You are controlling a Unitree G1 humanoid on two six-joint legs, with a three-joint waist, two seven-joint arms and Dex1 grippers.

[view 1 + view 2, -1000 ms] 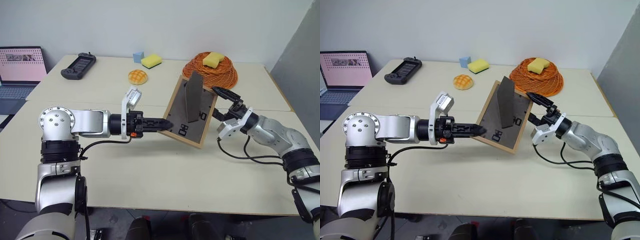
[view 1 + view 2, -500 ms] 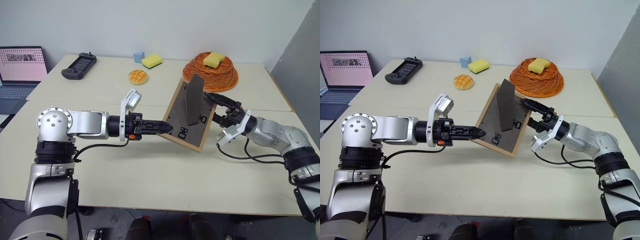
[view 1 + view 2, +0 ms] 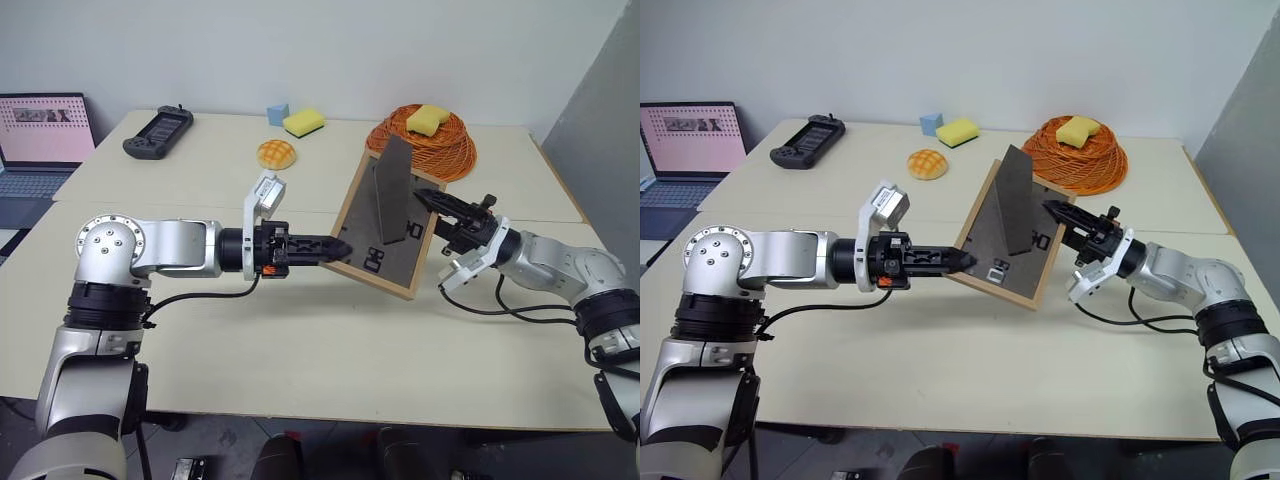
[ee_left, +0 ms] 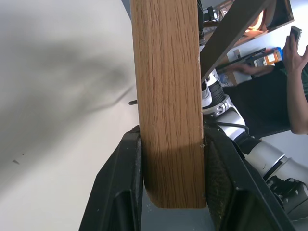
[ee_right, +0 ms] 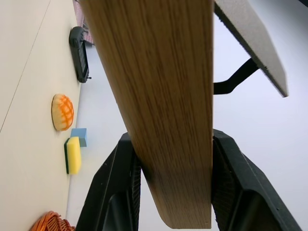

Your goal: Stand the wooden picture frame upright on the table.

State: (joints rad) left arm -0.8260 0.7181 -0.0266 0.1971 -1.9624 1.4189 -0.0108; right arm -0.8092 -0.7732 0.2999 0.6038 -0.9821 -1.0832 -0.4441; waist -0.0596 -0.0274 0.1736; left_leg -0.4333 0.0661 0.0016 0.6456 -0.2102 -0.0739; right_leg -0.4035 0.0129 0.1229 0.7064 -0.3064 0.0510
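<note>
Left eye view: large pale cream table [image 3: 300,350]; small rectangular light-wood picture frame [image 3: 385,228] held tilted above it, grey-brown back toward camera, back markings unreadable. Left gripper [image 3: 335,246] and right gripper [image 3: 428,199] clamp opposite frame edges.

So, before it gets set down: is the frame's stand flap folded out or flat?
Folded out. The stand flap juts away from the wooden picture frame's dark back panel, hinged along one edge, not lying flat.
</note>
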